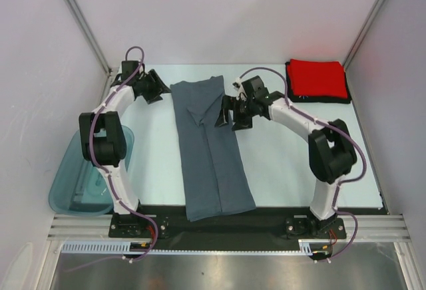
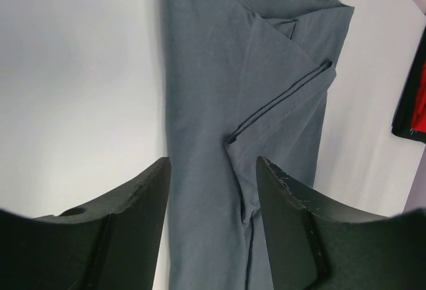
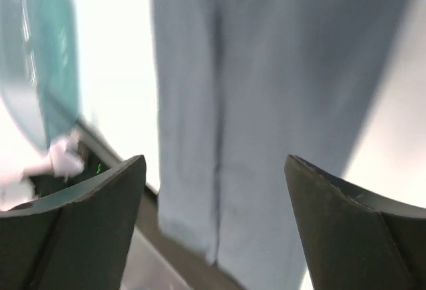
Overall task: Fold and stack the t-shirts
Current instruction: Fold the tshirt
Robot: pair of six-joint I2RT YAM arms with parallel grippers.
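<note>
Left fingers (image 2: 133,217) and right fingers (image 3: 100,210) both gape apart, grasping nothing, flanking the blue-grey t-shirt (image 1: 210,147), a long strip down the middle of the surface (image 1: 286,170). Its sides look folded in, so the crosswise fold seems next: pinch one end's corners, carry them over the other

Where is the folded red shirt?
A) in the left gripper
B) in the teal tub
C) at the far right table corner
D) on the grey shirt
C: the red shirt lies folded at the far right corner of the table, apart from the grey shirt.
</note>
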